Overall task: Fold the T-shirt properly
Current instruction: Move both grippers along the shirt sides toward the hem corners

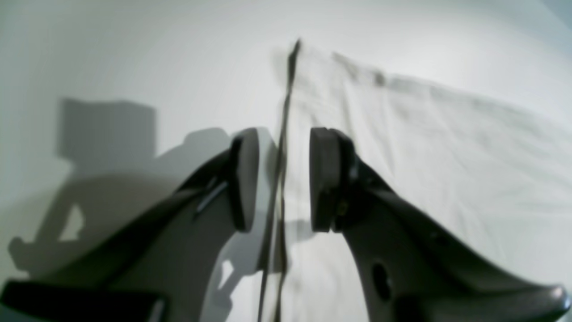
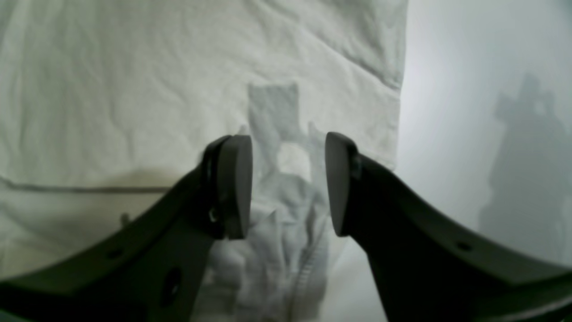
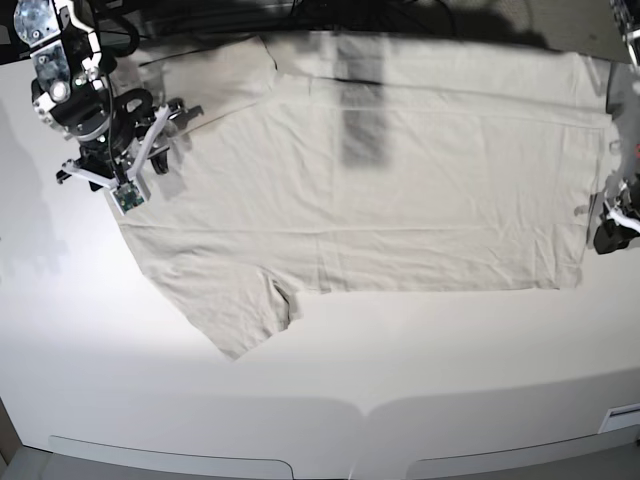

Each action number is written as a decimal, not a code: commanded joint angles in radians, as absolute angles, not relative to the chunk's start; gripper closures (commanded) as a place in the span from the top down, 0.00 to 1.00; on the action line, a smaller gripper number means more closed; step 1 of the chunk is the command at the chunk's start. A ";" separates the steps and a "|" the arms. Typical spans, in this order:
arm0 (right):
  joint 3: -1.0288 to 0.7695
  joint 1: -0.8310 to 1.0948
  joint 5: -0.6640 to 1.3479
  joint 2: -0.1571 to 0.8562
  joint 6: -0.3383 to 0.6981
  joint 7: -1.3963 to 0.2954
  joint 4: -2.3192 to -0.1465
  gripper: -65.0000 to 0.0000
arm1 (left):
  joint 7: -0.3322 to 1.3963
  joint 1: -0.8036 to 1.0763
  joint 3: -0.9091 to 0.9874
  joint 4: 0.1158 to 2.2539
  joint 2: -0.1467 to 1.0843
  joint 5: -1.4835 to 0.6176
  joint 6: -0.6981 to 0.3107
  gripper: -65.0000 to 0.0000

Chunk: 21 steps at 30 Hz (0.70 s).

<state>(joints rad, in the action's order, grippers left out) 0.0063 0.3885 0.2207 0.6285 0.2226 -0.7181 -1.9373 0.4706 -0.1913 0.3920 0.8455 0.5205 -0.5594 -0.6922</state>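
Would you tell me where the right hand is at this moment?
In the base view, the right hand hovers at upper left, over the T-shirt near its neck end.

Left arm (image 3: 615, 225) cut off at base view's edge (T-shirt (image 3: 400, 190) hem blurred in left wrist view)

Left gripper (image 1: 283, 179) fingers parted — right gripper (image 2: 288, 183) too.

Pale beige T-shirt (image 3: 400, 190) lies partly folded, one sleeve out.
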 commanded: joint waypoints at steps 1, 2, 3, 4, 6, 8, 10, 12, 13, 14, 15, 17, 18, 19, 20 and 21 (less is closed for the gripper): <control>-0.002 0.368 0.222 0.643 0.221 -0.716 -1.953 0.42 | 0.444 -0.247 0.392 0.809 0.546 -0.556 -0.698 0.29; -0.002 0.356 0.222 0.643 0.221 -0.722 -1.953 0.42 | 0.436 -0.290 0.387 0.752 0.546 -0.527 -0.698 0.29; -0.002 0.348 0.222 0.643 0.221 -0.723 -1.953 0.42 | 0.424 -0.330 0.383 0.695 0.546 -0.496 -0.698 0.29; -0.002 0.342 0.221 0.643 0.221 -0.723 -1.953 0.42 | 0.414 -0.369 0.382 0.638 0.546 -0.464 -0.698 0.29; -0.002 0.332 0.221 0.643 0.221 -0.723 -1.953 0.42 | 0.395 -0.440 0.382 0.535 0.546 -0.402 -0.698 0.29; -0.002 0.332 0.221 0.643 0.221 -0.722 -1.953 0.42 | 0.358 -0.496 0.382 0.448 0.546 -0.353 -0.698 0.29; -0.002 0.332 0.221 0.643 0.221 -0.723 -1.953 0.42 | 0.315 -0.539 0.382 0.380 0.543 -0.312 -0.698 0.29; -0.002 0.332 0.221 0.643 0.221 -0.723 -1.953 0.42 | 0.298 -0.569 0.382 0.334 0.533 -0.274 -0.698 0.29; -0.002 0.332 0.221 0.643 0.221 -0.723 -1.953 0.42 | 0.296 -0.578 0.382 0.324 0.526 -0.254 -0.698 0.29; -0.002 0.332 0.221 0.643 0.221 -0.723 -1.953 0.42 | 0.290 -0.583 0.382 0.319 0.518 -0.232 -0.698 0.29; -0.002 0.332 0.221 0.643 0.221 -0.723 -1.953 0.42 | 0.278 -0.583 0.382 0.319 0.509 -0.210 -0.698 0.29; -0.002 0.333 0.221 0.643 0.221 -0.724 -1.953 0.42 | 0.242 -0.582 0.382 0.319 0.492 -0.170 -0.698 0.29; -0.002 0.333 0.221 0.643 0.221 -0.724 -1.953 0.42 | 0.233 -0.583 0.382 0.319 0.483 -0.150 -0.698 0.29; -0.002 0.333 0.221 0.643 0.221 -0.725 -1.953 0.42 | 0.230 -0.583 0.382 0.319 0.476 -0.129 -0.698 0.29; -0.002 0.333 0.221 0.643 0.221 -0.728 -1.953 0.42 | 0.231 -0.582 0.382 0.319 0.467 -0.109 -0.698 0.29; -0.002 0.332 0.221 0.643 0.221 -0.731 -1.953 0.42 | 0.233 -0.582 0.382 0.319 0.461 -0.087 -0.698 0.29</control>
